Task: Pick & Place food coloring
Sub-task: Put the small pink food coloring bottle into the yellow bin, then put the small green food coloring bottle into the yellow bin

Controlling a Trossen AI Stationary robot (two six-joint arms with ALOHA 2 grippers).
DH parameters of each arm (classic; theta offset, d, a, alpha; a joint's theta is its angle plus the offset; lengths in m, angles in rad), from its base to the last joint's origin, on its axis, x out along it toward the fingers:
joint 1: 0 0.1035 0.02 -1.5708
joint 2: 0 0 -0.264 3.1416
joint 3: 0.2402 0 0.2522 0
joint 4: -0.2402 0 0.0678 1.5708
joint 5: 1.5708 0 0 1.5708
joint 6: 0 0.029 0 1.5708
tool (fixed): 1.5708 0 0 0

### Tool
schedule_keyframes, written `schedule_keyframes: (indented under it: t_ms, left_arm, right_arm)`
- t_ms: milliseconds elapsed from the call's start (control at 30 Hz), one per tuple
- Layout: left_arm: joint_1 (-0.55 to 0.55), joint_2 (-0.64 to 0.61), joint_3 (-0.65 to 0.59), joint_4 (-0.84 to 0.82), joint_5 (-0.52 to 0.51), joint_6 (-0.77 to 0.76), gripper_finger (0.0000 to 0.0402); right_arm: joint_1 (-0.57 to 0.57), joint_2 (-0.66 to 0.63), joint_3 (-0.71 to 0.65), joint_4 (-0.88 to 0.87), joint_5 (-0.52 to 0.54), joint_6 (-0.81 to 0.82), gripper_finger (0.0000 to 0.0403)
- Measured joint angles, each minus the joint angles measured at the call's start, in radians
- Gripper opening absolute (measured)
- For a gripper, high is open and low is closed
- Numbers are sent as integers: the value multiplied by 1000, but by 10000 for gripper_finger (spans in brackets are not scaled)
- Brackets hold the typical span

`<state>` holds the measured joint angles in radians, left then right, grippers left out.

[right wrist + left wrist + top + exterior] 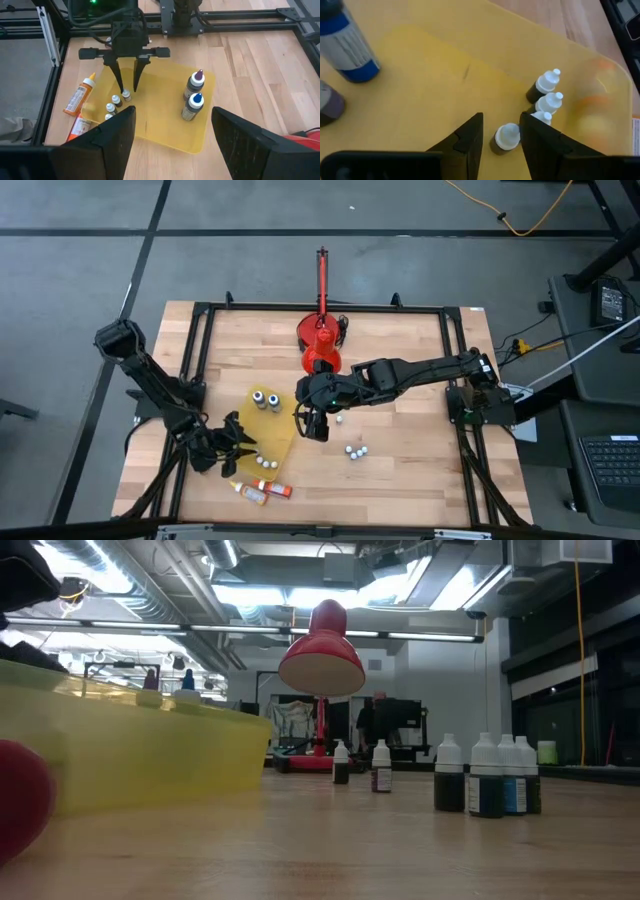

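Surface (400, 470): wooden, framed by black rails on all sides; open bare wood toward the right edge and front right corner.

Red lamp (321, 345) stands near the back edge at mid-width; in the low view its shade, stem and base are seen.

Yellow tray (280, 442) lies toward the front left, its front edge near the surface's front edge. Two larger bottles (266, 399) stand at the tray's back end.

Left claw (237, 442) hangs over the tray's left side, fingers narrowly apart around one small food coloring bottle (507, 137); contact with the cap cannot be told. Three more small bottles (116, 100) stand just beside it in the tray.

Right claw (318, 425) hovers at the tray's right edge, fingers spread wide, holding nothing.

Six small bottles (357, 450) stand on bare wood right of the tray. Orange and red bottles (262, 491) lie flat between the tray and the front edge, partly hidden by the tray wall in the left wrist view.
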<state>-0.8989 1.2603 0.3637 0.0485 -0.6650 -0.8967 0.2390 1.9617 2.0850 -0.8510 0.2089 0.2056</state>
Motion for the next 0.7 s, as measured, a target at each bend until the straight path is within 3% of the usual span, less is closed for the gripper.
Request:
schedule_keyframes:
  t_ms: [233,433,700]
  left_arm:
    - [26,-134,38,-116,2,13,125]
    - [86,-259,117,-183,32,145,133]
    - [184,-353,244,-289,46,266,201]
  right_arm:
    - [0,0,0,-31,14,93,262]
    - [3,0,0,-135,53,140,262]
    - [43,-8,0,-350,90,166,262]
